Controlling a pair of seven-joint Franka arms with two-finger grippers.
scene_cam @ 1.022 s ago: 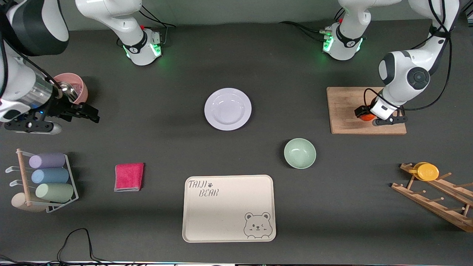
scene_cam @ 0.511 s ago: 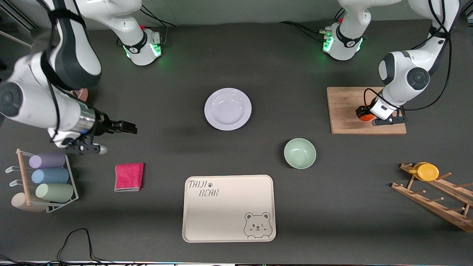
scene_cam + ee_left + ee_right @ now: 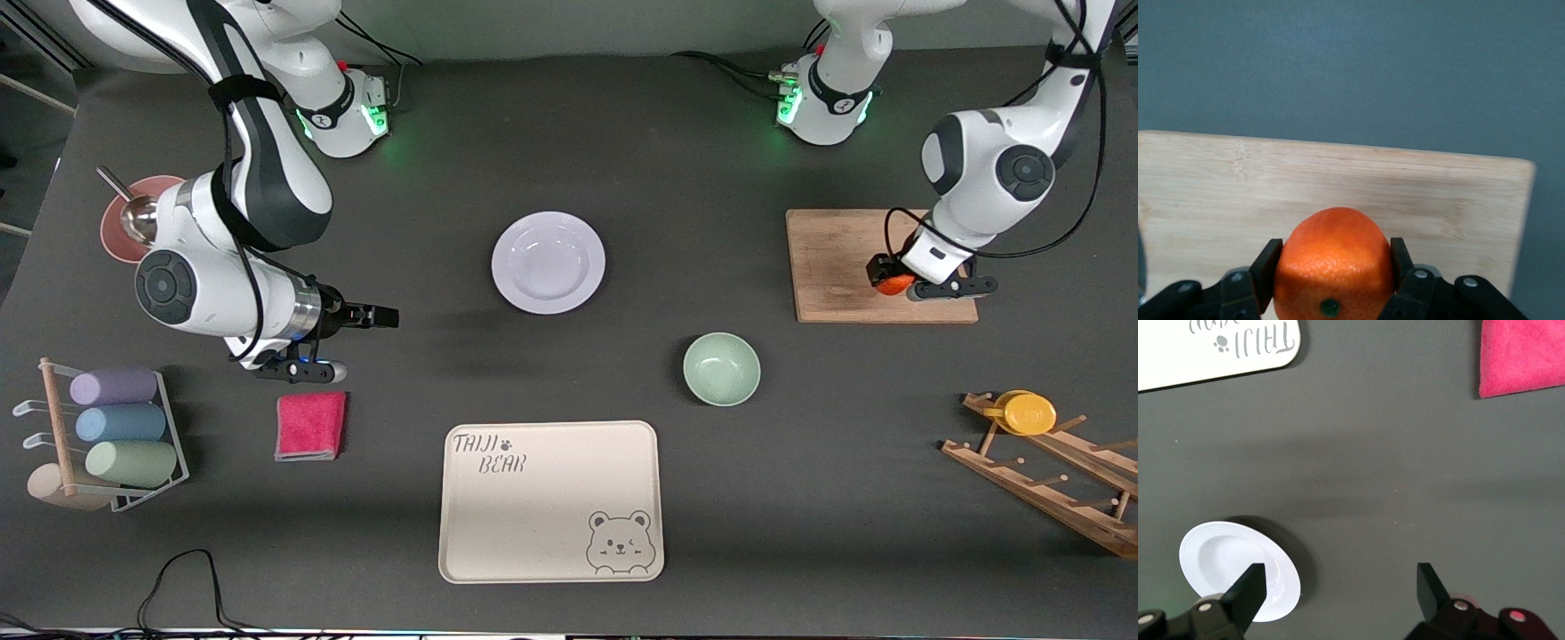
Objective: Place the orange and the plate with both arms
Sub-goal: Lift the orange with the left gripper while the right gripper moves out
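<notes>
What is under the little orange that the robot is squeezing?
The light wooden cutting board is under the small round orange. The left gripper's black fingers clamp the orange on both sides. It no longer touches the board but hangs just above it.

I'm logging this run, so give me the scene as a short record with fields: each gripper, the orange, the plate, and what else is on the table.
left gripper: shut on the orange, over the wooden board
right gripper: open, holding nothing, over bare table between the pink cloth and the plate
plate: mid-table, nothing on it
green bowl: nearer the front camera than the plate
bear tray: nearest the front camera, nothing on it
</notes>
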